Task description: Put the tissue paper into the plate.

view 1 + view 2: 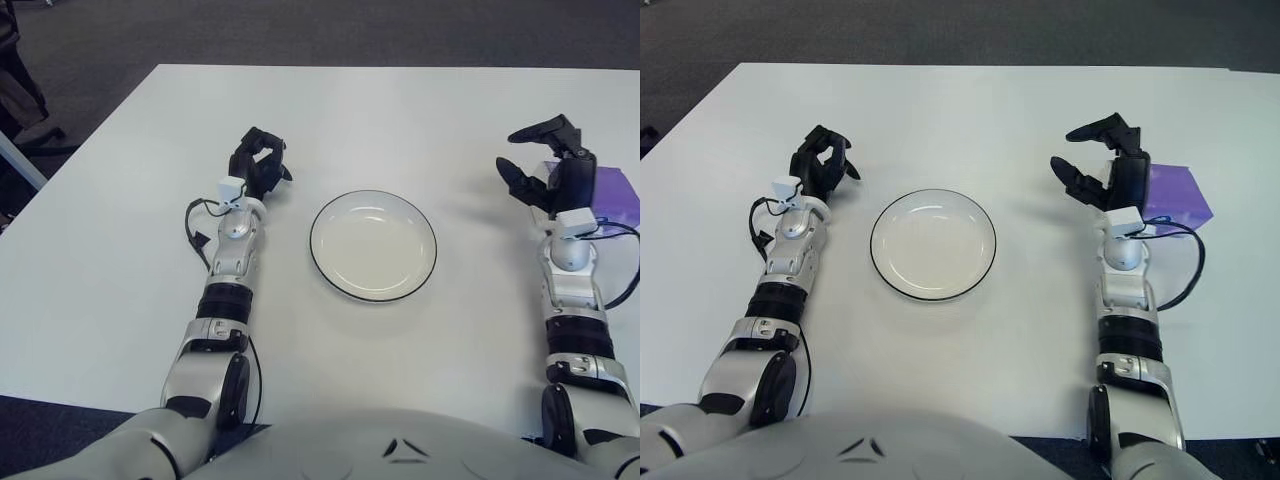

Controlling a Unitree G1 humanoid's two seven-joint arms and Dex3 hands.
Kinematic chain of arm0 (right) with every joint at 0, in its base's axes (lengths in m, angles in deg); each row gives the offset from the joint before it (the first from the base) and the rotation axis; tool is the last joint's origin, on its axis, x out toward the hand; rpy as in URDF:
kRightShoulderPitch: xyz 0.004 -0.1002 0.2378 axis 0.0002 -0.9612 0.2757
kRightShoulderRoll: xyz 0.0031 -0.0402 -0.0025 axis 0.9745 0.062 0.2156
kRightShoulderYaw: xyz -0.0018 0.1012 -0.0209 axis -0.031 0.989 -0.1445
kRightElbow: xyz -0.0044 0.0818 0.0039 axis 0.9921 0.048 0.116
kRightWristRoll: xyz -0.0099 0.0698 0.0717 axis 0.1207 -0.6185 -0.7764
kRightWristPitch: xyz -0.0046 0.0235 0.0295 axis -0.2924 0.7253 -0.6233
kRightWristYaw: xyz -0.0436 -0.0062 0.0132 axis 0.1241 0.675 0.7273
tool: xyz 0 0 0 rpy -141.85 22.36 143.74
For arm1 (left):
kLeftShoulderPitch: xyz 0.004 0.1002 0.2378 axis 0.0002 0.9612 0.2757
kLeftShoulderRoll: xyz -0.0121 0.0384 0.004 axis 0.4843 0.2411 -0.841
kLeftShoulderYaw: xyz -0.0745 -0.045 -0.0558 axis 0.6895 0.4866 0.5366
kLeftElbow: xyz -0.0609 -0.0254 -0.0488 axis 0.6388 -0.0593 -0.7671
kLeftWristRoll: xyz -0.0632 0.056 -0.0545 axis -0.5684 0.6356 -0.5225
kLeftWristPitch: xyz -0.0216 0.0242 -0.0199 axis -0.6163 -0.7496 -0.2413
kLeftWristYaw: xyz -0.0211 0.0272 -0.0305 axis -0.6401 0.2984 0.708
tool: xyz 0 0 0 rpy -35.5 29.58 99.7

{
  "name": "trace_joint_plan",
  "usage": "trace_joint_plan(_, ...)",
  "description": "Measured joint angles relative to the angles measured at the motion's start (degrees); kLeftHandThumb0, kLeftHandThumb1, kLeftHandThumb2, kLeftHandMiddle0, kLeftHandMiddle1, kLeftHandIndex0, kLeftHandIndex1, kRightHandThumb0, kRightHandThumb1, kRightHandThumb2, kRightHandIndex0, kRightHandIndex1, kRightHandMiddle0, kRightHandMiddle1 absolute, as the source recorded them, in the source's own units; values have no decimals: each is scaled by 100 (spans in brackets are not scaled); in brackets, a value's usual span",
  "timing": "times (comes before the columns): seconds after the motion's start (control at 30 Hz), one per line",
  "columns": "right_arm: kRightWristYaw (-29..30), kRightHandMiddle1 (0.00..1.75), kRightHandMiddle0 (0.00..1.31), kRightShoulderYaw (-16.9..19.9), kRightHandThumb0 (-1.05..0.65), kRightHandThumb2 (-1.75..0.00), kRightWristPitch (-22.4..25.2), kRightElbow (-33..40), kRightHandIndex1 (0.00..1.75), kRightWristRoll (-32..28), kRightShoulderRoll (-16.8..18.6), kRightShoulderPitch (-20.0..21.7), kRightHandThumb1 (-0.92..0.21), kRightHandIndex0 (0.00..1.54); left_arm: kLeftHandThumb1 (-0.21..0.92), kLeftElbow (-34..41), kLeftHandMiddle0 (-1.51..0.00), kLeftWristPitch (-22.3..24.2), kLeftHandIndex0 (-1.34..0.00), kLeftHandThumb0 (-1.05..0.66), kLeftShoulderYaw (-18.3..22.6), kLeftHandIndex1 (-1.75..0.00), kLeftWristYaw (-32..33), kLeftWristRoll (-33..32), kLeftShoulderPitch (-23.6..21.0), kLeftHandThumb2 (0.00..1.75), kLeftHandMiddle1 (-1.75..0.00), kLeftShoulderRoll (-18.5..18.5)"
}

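Nearest me, both forearms reach up the white table [120, 250] from 6 o'clock, one on each side of the plate [373, 245]. The plate, white with a dark rim and nothing in it, sits at the centre. At its 9 o'clock I see the left hand [258, 163] with its fingers curled inward, gripping nothing, beside the plate's left edge. At 3 o'clock the right hand [1102, 165] is raised on its wrist with the fingers [1090, 132] spread wide and the palm turned toward the plate; it holds nothing. Just behind that hand, at its 3 o'clock, lies the purple tissue paper pack [1175, 195], partly hidden by the hand; I cannot tell whether they touch.
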Motion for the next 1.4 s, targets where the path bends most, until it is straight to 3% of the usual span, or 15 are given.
trace_joint_plan(0.23, -69, 116, 52, 146, -1, -20, 263, 690, 135, 471, -468, -220, -89, 64, 92, -88, -96, -117, -69, -28, 27, -175, -82, -20, -28, 39, -175, 1)
trace_joint_plan(0.53, -5, 144, 36, 310, -1, -23, 818, 1228, 125, 1683, -1118, -512, -92, 60, 92, -147, -96, -172, -67, -28, 60, -175, -152, -23, -43, 39, -175, 14)
trace_joint_plan(0.6, -34, 147, 40, 319, -22, -27, 887, 1248, 96, 1755, -1239, -543, -92, 60, 92, -150, -96, -174, -66, -29, 67, -175, -159, -23, -42, 39, -175, 19)
trace_joint_plan(0.67, -99, 149, 40, 324, -29, -29, 926, 1255, 76, 1775, -1371, -580, -92, 60, 92, -155, -96, -175, -66, -29, 74, -175, -164, -23, -42, 39, -175, 23)
trace_joint_plan(0.7, -144, 137, 38, 325, -34, -27, 941, 1257, 70, 1779, -1444, -604, -92, 58, 92, -157, -96, -175, -65, -29, 77, -175, -166, -23, -42, 39, -175, 25)
trace_joint_plan(0.77, -259, 92, 37, 325, -47, -23, 956, 1258, 41, 1797, -1595, -669, -92, 59, 92, -160, -96, -175, -65, -29, 80, -175, -169, -23, -43, 39, -175, 25)
trace_joint_plan(0.9, -422, 47, 37, 325, -59, -23, 941, 1185, 10, 1940, -1945, -825, -92, 55, 92, -162, -96, -175, -64, -29, 80, -175, -175, -23, -44, 40, -175, 26)
trace_joint_plan(1.2, -837, 13, 23, 324, -82, -40, 751, 828, 0, 2088, -2874, -1101, -92, 32, 92, -173, -96, -175, -64, -29, 82, -175, -180, -23, -41, 40, -175, 44)
trace_joint_plan(1.37, -1165, 6, 14, 325, -91, -51, 1152, 983, 0, 2184, -3045, -1254, -92, 21, 92, -178, -96, -175, -64, -29, 85, -175, -185, -23, -41, 40, -175, 64)
trace_joint_plan(1.4, -1389, 3, 11, 325, -94, -56, 1427, 1085, 0, 2209, -3072, -1384, -92, 16, 92, -178, -96, -175, -63, -29, 85, -175, -191, -23, -41, 40, -175, 71)
